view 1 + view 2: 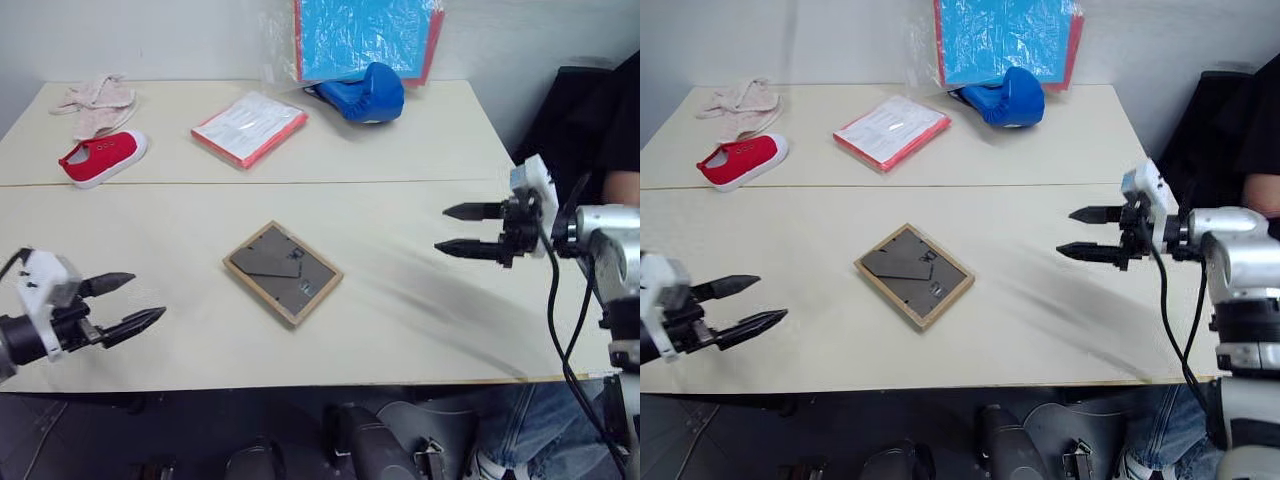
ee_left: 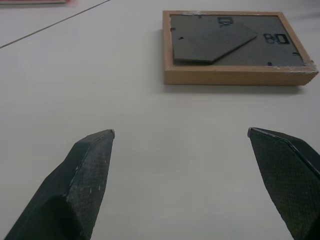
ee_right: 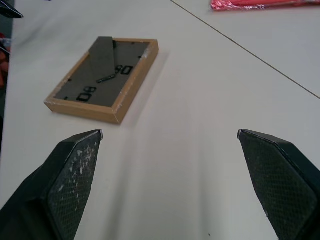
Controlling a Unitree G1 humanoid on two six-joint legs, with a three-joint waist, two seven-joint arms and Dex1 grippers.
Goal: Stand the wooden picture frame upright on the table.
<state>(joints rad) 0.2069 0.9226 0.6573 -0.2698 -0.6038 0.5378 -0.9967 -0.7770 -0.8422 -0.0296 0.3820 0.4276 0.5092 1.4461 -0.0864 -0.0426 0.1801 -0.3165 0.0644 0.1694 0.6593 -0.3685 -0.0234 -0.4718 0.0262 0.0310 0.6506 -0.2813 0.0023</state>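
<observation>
The wooden picture frame [image 1: 282, 272] lies flat and face down near the middle of the head view, on the front half of the table [image 1: 180, 215], its dark back panel and folded stand facing up. Your left gripper [image 1: 128, 304] sits at the lower left and your right gripper [image 1: 452, 230] at the middle right, both well apart from the frame; each has its 2 fingers spread wide and holds nothing.

The step in hand looks like the approach. Bring 1 gripper in low along the tabletop toward a long wooden edge, as both wrist views already face one. Pinch across the rim, not the back panel, since the thin stand would likely flex. Tip it up slowly, and use the other gripper to swing the stand out before you let go.
</observation>
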